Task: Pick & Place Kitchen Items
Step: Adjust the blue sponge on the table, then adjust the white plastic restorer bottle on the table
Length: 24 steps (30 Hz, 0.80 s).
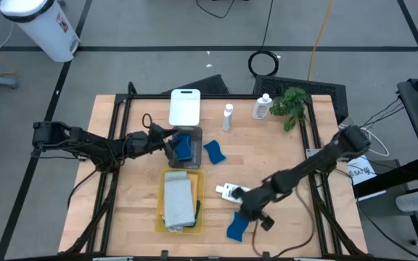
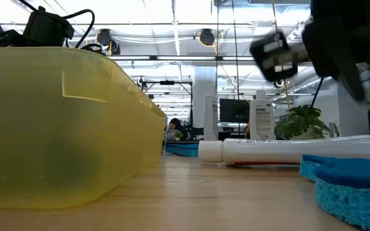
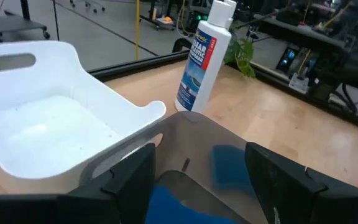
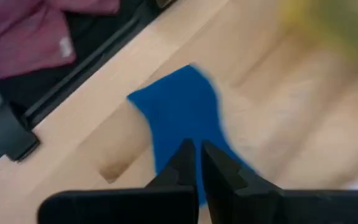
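Left gripper (image 1: 171, 147) hangs spread over the grey tray (image 1: 194, 161), a sponge (image 1: 183, 146) inside. Yellow tray (image 1: 161, 210) holds folded cloths (image 1: 179, 201). Three bottles: one lying (image 1: 231, 191), two upright (image 1: 228, 117). Right gripper (image 1: 251, 212), clenched empty, hovers above the near sponge (image 1: 237, 226).

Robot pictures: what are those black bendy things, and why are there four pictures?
They are two robot arms at a wooden table. One camera looks down from above, one sits at table height, and one rides on each wrist. The left end effector is open over a grey tray with a blue sponge inside. The right end effector is shut and empty, above another blue sponge, beside a white bottle lying down. A yellow tray holds folded cloths. Two more bottles, a white tray and a plant stand farther back.
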Each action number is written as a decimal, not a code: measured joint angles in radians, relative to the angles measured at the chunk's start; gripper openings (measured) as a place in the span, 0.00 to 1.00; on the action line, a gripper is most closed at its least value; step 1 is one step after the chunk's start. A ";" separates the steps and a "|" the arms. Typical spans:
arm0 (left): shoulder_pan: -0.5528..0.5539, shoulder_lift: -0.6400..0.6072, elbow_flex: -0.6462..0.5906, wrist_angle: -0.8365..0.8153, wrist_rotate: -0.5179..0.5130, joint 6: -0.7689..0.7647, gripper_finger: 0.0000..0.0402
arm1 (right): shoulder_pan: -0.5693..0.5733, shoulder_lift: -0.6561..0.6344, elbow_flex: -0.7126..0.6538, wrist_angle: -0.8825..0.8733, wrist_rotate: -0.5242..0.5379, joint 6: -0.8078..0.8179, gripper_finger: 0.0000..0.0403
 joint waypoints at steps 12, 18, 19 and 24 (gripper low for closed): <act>-0.003 0.000 0.000 -0.009 0.101 -0.221 0.63 | -0.021 0.181 0.074 -0.100 0.069 0.056 0.00; -0.003 0.000 0.000 -0.010 0.127 -0.226 0.63 | 0.000 0.103 0.071 -0.235 0.360 0.125 0.00; -0.003 0.000 0.000 -0.009 0.127 -0.226 0.63 | 0.008 0.088 0.070 -0.260 0.402 0.138 0.00; -0.003 0.000 0.000 -0.009 0.127 -0.226 0.63 | 0.042 0.000 0.068 -0.333 0.512 0.207 0.00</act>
